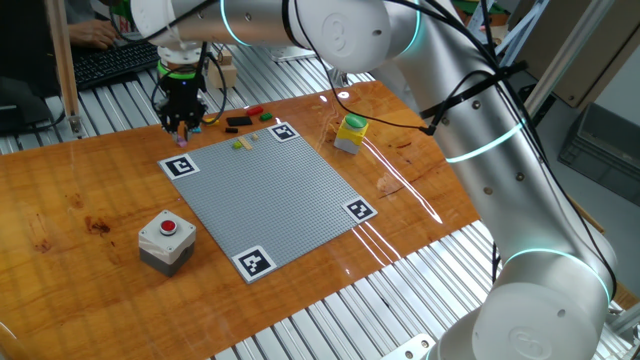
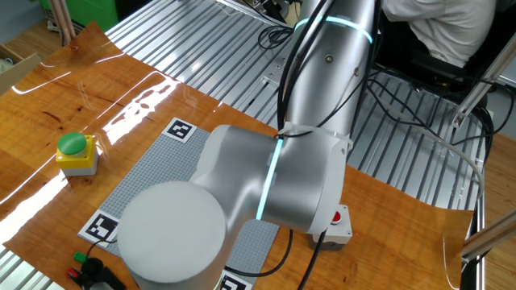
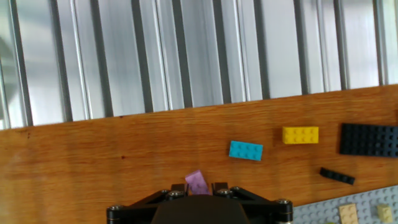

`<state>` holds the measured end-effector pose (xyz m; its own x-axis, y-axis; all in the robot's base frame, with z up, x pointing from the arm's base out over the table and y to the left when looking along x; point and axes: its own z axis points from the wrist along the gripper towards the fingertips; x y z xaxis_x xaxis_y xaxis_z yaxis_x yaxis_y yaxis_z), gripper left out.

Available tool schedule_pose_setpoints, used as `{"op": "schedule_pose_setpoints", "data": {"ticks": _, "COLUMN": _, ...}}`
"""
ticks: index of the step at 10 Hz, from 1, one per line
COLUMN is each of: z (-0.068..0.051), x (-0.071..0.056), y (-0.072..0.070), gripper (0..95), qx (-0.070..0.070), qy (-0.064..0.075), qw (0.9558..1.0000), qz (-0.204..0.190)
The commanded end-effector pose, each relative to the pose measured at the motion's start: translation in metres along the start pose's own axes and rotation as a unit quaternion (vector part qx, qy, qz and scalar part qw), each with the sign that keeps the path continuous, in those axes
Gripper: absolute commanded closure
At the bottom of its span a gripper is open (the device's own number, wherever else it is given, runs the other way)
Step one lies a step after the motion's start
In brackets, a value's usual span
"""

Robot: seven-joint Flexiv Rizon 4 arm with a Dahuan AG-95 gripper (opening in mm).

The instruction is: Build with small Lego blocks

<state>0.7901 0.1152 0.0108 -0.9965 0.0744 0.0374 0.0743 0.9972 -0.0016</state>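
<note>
Claw is pinched down on a tiny pink brick; in the hand view you can see it sticking out skewed between the two fingertips, resting on the wood table near its far edge. From the one fixed view the claw sits at about 10 o'clock off the grey baseplate.

Working outward in the hand view: a blue brick at roughly 2 o'clock from the claw, a yellow brick further out at 2, then a big black plate and a thin black bar toward 3. A couple of tan bricks already sit on the baseplate corner.

Handling-wise, my guess is these are super light, hard and slick plastic, so they can twist or pop out of a pinch. The pink one looks crooked in the grip. Best hold is flat on two opposite side walls, not corners or studs.
</note>
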Motion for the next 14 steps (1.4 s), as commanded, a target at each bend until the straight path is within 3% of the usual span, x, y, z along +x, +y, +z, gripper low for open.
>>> {"op": "schedule_pose_setpoints", "data": {"ticks": 1, "z": 0.001, "x": -0.002, "y": 0.0, "gripper": 76.0, "qx": 0.005, "qy": -0.003, "qw": 1.0, "qz": -0.002}}
{"op": "schedule_pose_setpoints", "data": {"ticks": 4, "z": 0.002, "x": -0.002, "y": 0.0, "gripper": 76.0, "qx": 0.004, "qy": -0.004, "qw": 1.0, "qz": -0.002}}
{"op": "schedule_pose_setpoints", "data": {"ticks": 5, "z": 0.002, "x": -0.002, "y": 0.0, "gripper": 95.0, "qx": 0.002, "qy": -0.004, "qw": 1.0, "qz": -0.002}}
{"op": "schedule_pose_setpoints", "data": {"ticks": 10, "z": 0.001, "x": -0.001, "y": 0.001, "gripper": 95.0, "qx": -0.003, "qy": -0.003, "qw": 1.0, "qz": -0.003}}
{"op": "schedule_pose_setpoints", "data": {"ticks": 13, "z": -0.011, "x": -0.001, "y": 0.002, "gripper": 95.0, "qx": 0.003, "qy": 0.004, "qw": 1.0, "qz": 0.0}}
{"op": "schedule_pose_setpoints", "data": {"ticks": 14, "z": -0.016, "x": 0.008, "y": -0.002, "gripper": 95.0, "qx": 0.003, "qy": 0.008, "qw": 1.0, "qz": -0.005}}
